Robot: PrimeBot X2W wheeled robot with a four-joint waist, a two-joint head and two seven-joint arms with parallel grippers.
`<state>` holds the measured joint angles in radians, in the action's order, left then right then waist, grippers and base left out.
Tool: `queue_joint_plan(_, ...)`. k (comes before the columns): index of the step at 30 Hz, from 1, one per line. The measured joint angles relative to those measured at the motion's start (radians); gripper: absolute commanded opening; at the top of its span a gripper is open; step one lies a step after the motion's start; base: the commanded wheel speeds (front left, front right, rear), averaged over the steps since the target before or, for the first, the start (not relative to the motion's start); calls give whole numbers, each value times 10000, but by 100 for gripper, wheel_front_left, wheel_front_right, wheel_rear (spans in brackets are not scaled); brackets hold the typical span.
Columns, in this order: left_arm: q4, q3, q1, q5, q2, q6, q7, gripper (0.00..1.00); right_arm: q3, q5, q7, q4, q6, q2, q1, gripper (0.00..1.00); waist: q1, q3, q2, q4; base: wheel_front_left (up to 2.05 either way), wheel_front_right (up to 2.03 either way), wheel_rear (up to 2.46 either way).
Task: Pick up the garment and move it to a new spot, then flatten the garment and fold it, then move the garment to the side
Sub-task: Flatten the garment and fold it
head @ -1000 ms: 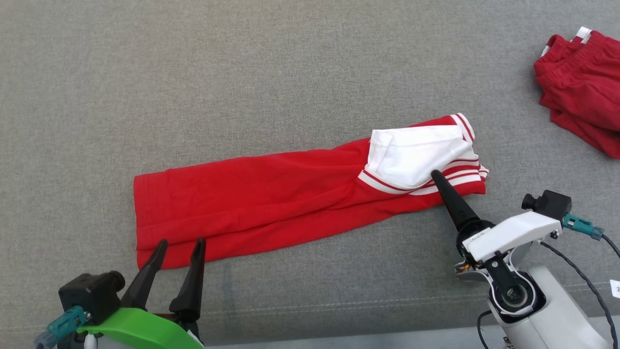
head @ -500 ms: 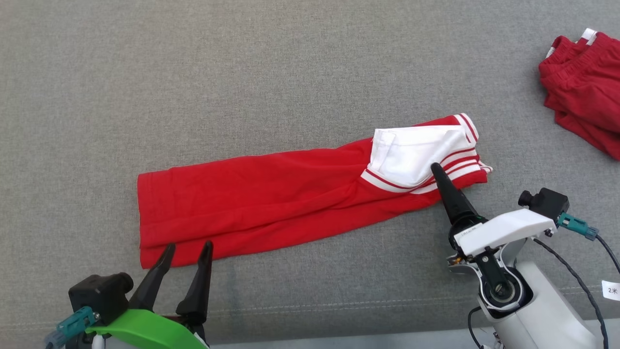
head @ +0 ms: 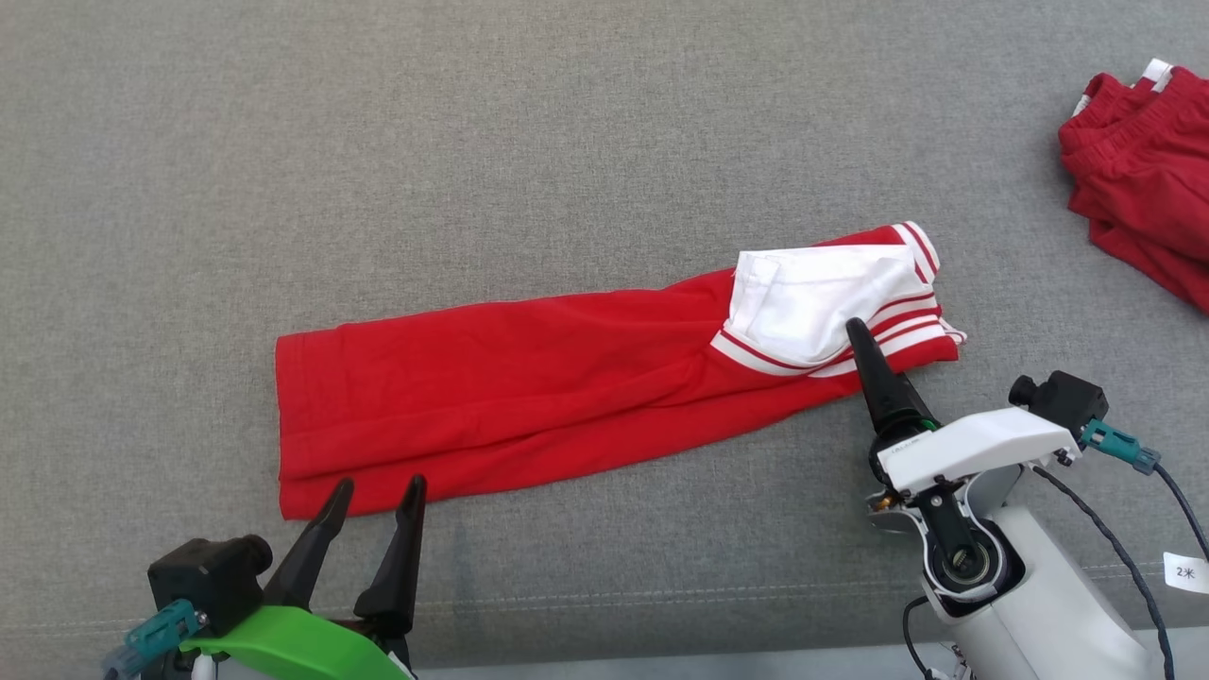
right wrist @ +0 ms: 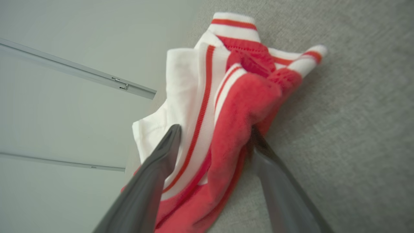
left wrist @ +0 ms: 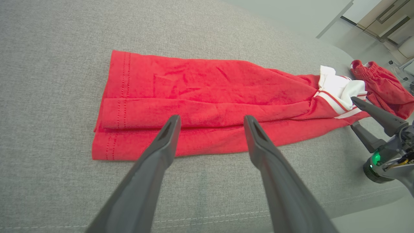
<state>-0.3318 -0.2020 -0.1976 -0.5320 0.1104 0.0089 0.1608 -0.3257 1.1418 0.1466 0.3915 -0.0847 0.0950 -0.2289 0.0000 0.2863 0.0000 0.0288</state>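
From where I stood, the red garment (head: 529,397) lay as a long narrow strip across the middle of the head view on the grey cloth tabletop (head: 472,142). Its hem sat toward the lower left of the frame and its white, striped collar end toward the right. It looked already doubled lengthwise, so I judged the folding step to be in hand, with the move to the side not yet begun.

The left claw (head: 379,481) hung released at the lower left, its two dark fingers spread. Their tips were just over the near edge of the hem corner and pinched nothing.

The right claw (right wrist: 215,127) was also spread wide. In its wrist view one finger lay against the white collar cloth and the other sat at the red edge, so a thick roll of fabric stood between the jaws, straddled but not squeezed.

A second heap of red clothing (head: 1143,142) sat well apart at the upper right.

The next move, I reckoned, called for the right claw alone to clench on its end, the left one staying open and still at the hem. If a layer slipped out, the strip would open when lifted.
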Motion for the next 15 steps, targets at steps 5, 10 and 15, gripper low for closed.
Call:
queue_joint_plan(5,35,-48,14,0,-29,-6,-35,100,-21,-82,115,125,161,-33,-141,48,0,20,0,39,0,0,0)
queue_joint_plan(10,96,-84,24,0,-40,-13,-100,100,-44,-94,215,211,176,-40,-241,0,0,31,0,74,0,0,0)
queue_joint_plan(15,125,-82,26,0,-44,-13,-134,100,-31,-94,305,217,174,-79,-258,0,0,32,0,96,0,0,0)
